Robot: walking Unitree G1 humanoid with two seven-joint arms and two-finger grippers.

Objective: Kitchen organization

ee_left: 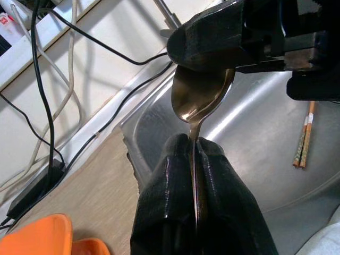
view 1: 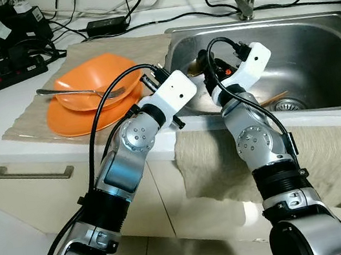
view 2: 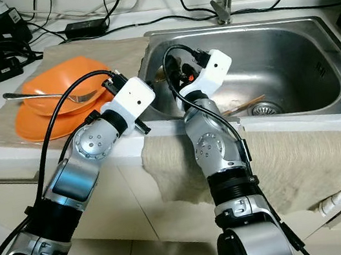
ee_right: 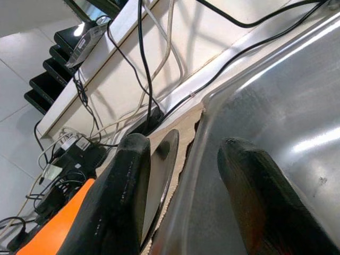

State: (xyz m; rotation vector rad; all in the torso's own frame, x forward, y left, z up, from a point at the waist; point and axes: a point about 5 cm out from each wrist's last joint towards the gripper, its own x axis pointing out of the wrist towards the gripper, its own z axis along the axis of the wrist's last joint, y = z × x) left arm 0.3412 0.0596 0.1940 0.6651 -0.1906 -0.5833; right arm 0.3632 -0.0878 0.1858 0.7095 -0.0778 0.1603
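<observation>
Over the sink's (view 1: 315, 51) left rim, a spoon (ee_left: 197, 101) is pinched by the closed left gripper (ee_left: 195, 151), its bowl flanked by the right gripper's (ee_right: 183, 154) parted fingers.

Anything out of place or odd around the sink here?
A pair of chopsticks lies loose in the sink near the drain. A cloth hangs over the counter's front edge. The left gripper pinches a spoon by its handle over the sink, beside the open right gripper.

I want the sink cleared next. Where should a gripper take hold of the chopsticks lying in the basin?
Grip the chopsticks around their middle, coming straight down from above: they lie flat and paired on the sink floor beside the drain, so closing across both sticks suits.
</observation>
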